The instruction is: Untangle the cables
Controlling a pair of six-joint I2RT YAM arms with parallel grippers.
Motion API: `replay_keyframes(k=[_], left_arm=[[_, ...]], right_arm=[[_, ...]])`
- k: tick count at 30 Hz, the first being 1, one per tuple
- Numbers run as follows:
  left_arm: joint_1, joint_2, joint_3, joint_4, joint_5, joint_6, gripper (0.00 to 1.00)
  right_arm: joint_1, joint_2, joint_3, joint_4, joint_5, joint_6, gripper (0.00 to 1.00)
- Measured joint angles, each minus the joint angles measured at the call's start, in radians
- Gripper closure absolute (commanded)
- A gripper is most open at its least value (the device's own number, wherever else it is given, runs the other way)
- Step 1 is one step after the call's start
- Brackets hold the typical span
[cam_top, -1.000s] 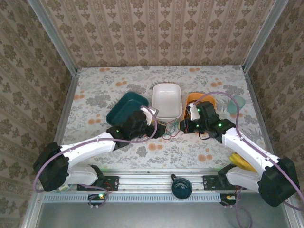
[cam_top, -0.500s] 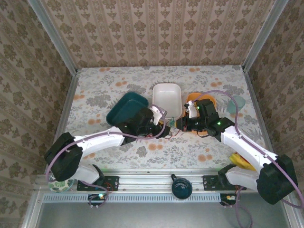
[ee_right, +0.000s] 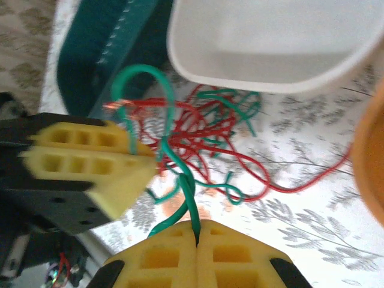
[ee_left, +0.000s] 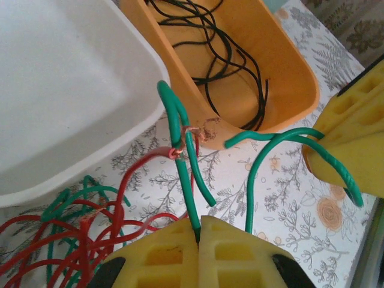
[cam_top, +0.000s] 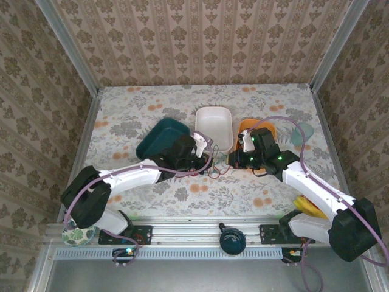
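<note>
On the table (cam_top: 182, 103), in front of the white tub (cam_top: 213, 109) and beside the orange tub (ee_left: 288, 66), the cables (cam_top: 217, 170) lie as a loose red-and-green bunch between the two arms. They look light, limp and quick to snag, so the best hold is probably a free stretch near an end. The left gripper (ee_left: 199, 223) and right gripper (ee_right: 197, 229) are each clenched on a green strand (ee_left: 186, 186) that runs straight out from between the jaws.

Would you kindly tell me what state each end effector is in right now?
Left end effector: closed, pinching a green cable.
Right end effector: closed, pinching a green strand.
</note>
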Motion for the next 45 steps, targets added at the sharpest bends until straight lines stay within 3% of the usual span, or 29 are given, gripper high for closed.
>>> replay_keyframes(k=[9, 13, 17, 24, 30, 38, 39, 42, 45], left_arm=[[0.011, -0.096, -0.083, 0.084, -0.011, -0.048, 1.0], [0.014, -0.103, -0.103, 0.076, -0.023, -0.054, 0.61], [0.032, -0.118, -0.141, 0.058, -0.059, -0.068, 0.48], [0.035, -0.137, -0.153, 0.057, -0.107, -0.071, 0.44], [0.035, -0.137, -0.156, 0.057, -0.159, -0.079, 0.41], [0.035, -0.176, -0.187, 0.028, -0.283, -0.116, 0.38], [0.035, -0.187, -0.189, 0.021, -0.293, -0.117, 0.37], [0.035, -0.214, -0.19, -0.002, -0.311, -0.119, 0.34], [0.035, -0.229, -0.19, -0.021, -0.312, -0.116, 0.3]], right_arm=[[-0.004, -0.047, -0.043, -0.019, 0.092, 0.086, 1.0], [-0.012, -0.047, -0.047, -0.01, 0.118, 0.097, 1.0], [-0.043, -0.047, -0.048, -0.016, 0.191, 0.101, 1.0], [-0.043, -0.077, -0.047, -0.075, 0.305, 0.076, 1.0], [-0.043, -0.074, -0.018, -0.064, 0.319, 0.034, 0.98], [-0.043, 0.253, 0.175, 0.087, 0.3, 0.032, 0.97], [-0.043, 0.314, 0.208, 0.111, 0.292, 0.032, 0.93], [-0.043, 0.46, 0.28, 0.166, 0.269, 0.034, 0.62], [-0.042, 0.515, 0.303, 0.183, 0.262, 0.034, 0.54]])
